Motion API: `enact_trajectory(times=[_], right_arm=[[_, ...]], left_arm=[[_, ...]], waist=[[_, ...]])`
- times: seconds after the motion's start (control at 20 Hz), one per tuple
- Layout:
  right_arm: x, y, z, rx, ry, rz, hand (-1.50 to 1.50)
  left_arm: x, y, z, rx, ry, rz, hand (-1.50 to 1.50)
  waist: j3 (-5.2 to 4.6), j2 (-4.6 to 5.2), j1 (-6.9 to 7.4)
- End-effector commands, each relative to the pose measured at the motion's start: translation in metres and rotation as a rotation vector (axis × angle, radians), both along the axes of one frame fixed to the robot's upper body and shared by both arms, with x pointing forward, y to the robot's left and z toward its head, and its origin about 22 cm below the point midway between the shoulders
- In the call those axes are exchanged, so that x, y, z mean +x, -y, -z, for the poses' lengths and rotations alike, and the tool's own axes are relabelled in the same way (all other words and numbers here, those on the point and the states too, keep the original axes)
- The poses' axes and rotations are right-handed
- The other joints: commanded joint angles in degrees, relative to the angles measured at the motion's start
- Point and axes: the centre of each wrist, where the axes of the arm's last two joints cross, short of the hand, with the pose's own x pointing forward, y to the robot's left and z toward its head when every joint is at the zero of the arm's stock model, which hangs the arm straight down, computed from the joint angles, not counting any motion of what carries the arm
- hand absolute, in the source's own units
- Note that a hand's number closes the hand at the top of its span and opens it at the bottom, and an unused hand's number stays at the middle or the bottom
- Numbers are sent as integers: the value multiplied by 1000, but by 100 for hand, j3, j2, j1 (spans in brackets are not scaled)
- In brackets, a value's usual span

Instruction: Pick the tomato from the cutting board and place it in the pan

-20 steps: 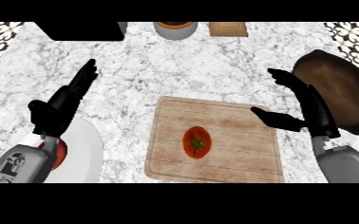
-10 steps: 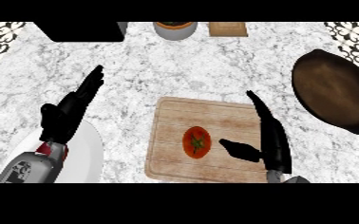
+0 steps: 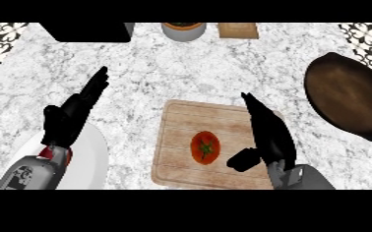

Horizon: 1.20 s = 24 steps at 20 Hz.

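A red tomato (image 3: 205,147) with a green stem lies on the wooden cutting board (image 3: 181,128), a little below the board's middle. My right hand (image 3: 267,131) hovers over the board's right part, just right of the tomato, open, fingers straight and pointing away, thumb sticking out toward the tomato. It does not touch the tomato. The dark brown pan (image 3: 343,98) sits at the right edge of the counter, partly cut off. My left hand (image 3: 73,113) rests open at the left, fingers up.
A white plate (image 3: 87,162) lies under my left forearm at the lower left. At the back stand a grey pot (image 3: 183,30) with a brown inside, a small wooden block (image 3: 238,30) and a black box (image 3: 87,31).
My right hand has moved left from beside the pan to over the board's right part, next to the tomato. The left hand has shifted slightly. The tomato has not moved.
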Motion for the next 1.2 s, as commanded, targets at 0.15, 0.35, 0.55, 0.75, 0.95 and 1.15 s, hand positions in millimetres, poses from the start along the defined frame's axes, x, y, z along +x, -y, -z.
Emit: enact_trajectory(times=[0.15,0.35,0.55,0.75,0.95,1.15], right_arm=[[11,-49,-45,-143,-321,-121,-150],[19,-76,-48,-134,-422,-115,-150],[14,-102,-45,-184,-407,-84,-150],[27,-108,-47,-202,-410,-63,-150],[18,-100,-32,-261,-442,-56,-150],[24,-98,-23,-271,-454,-50,-150]], left_arm=[[4,-10,0,-17,-15,-4,0],[1,-8,-15,18,-5,8,0],[0,13,-7,-1,-7,4,0],[3,2,1,3,-24,-1,0],[4,11,-10,14,-3,-12,0],[-7,9,-6,7,10,7,0]], waist=[[-1,27,51],[11,1,64],[13,-8,-4],[14,7,-34],[17,-19,-105],[19,-12,-54]])
